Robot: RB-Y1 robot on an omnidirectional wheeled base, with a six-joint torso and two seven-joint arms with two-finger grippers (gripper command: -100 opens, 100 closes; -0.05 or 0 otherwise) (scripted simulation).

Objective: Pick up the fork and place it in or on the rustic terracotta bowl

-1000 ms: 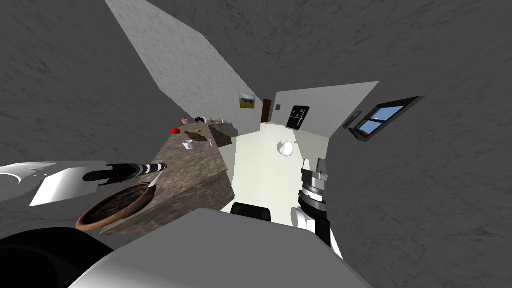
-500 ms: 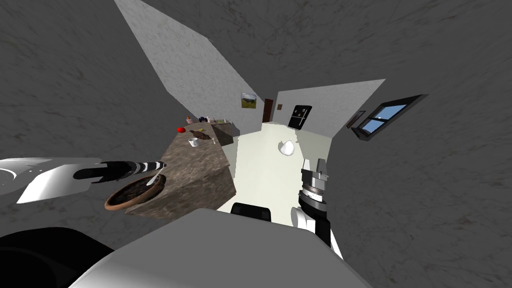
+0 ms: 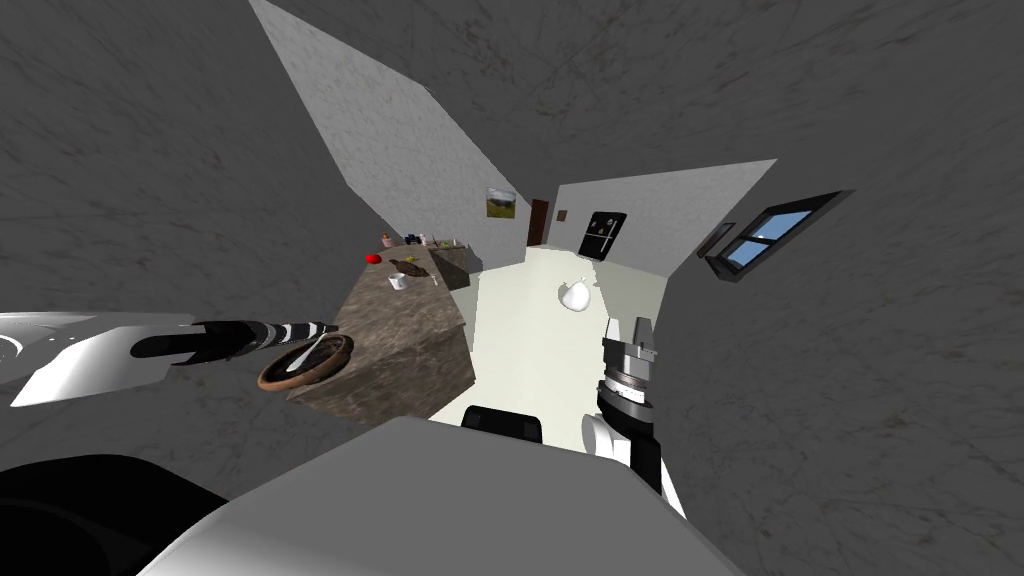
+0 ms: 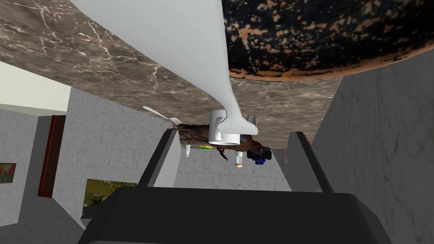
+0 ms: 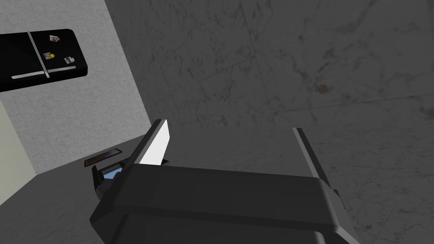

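Observation:
The brown bowl with a dark speckled inside sits on the near corner of the marble counter. The white fork lies inside it. In the left wrist view the fork looms large just ahead of my fingers, touching neither. My left gripper hovers over the bowl's far side, open and holding nothing. My right gripper is raised at my right side, away from the counter, and is also open.
Far along the counter are a white mug, a brown object, a red thing and a second fork. A white rounded object lies on the pale floor, with a black fridge beyond it.
The fork hung from my left gripper at the bowl's rim; now it lies in the bowl. The counter and bowl look smaller and farther right, so I have pulled back.

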